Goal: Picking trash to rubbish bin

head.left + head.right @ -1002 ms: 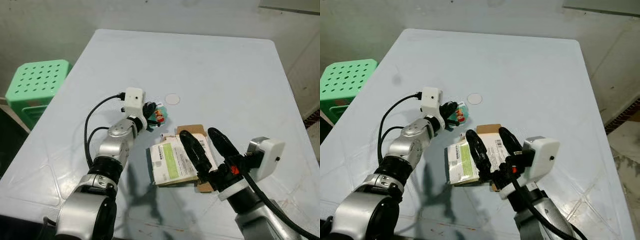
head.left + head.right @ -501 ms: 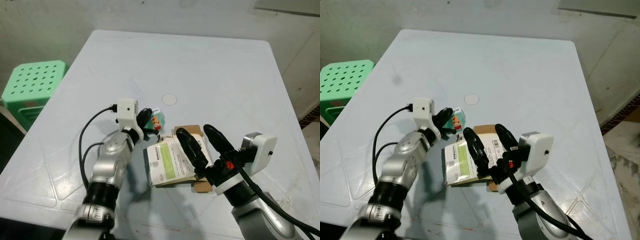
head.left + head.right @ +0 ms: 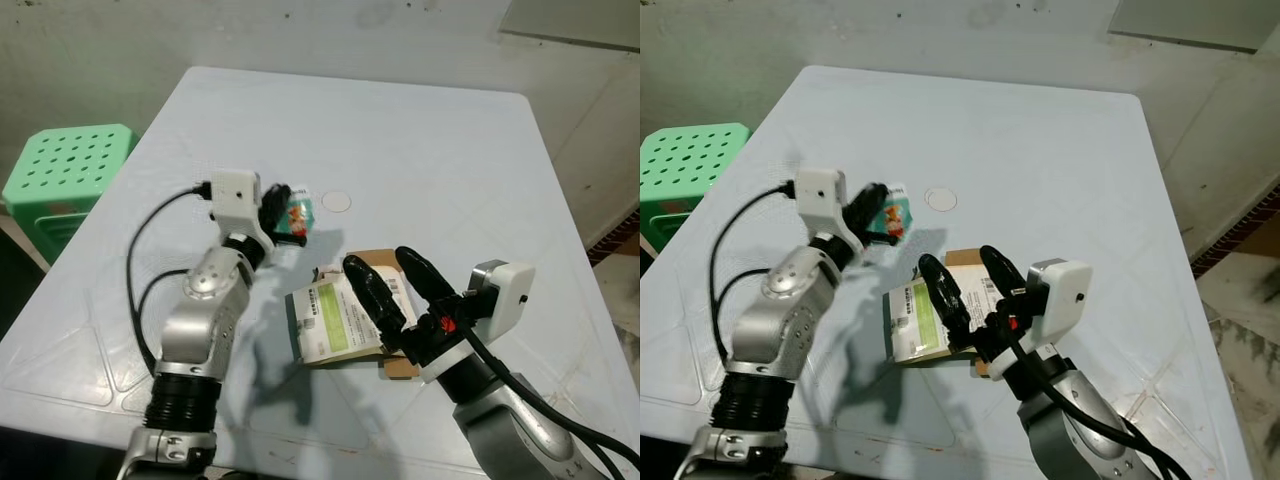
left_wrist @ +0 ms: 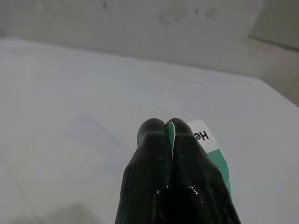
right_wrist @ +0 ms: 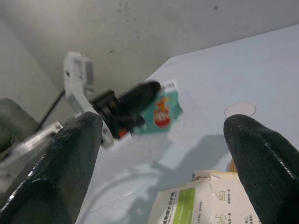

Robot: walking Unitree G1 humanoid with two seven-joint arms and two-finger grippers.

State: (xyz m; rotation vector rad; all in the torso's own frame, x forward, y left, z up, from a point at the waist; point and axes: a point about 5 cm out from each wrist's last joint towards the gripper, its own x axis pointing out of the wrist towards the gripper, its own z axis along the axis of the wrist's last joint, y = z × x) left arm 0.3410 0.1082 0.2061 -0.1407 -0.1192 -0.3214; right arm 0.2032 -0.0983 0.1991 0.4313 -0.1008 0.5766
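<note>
My left gripper [image 3: 284, 212] is shut on a small teal and white snack wrapper [image 3: 298, 213] and holds it up off the pale blue table [image 3: 420, 140]. In the left wrist view the wrapper [image 4: 206, 141] sticks out between the closed fingertips [image 4: 154, 133]. A flattened white and green carton [image 3: 332, 320] lies on a brown cardboard piece [image 3: 381, 261] near the table's front. My right gripper [image 3: 378, 262] stands open just over the carton, one finger across it. In the right wrist view the wrapper [image 5: 164, 112] hangs beyond the carton [image 5: 196, 203].
A green perforated stool [image 3: 62, 168] stands on the floor left of the table. A small round mark [image 3: 337, 202] lies on the table just right of the wrapper. The table's right edge [image 3: 570, 250] borders a wall and floor.
My left gripper has risen from the table with the wrapper in it, moving up and slightly left. My right gripper stays open over the carton. The camera has shifted a little.
</note>
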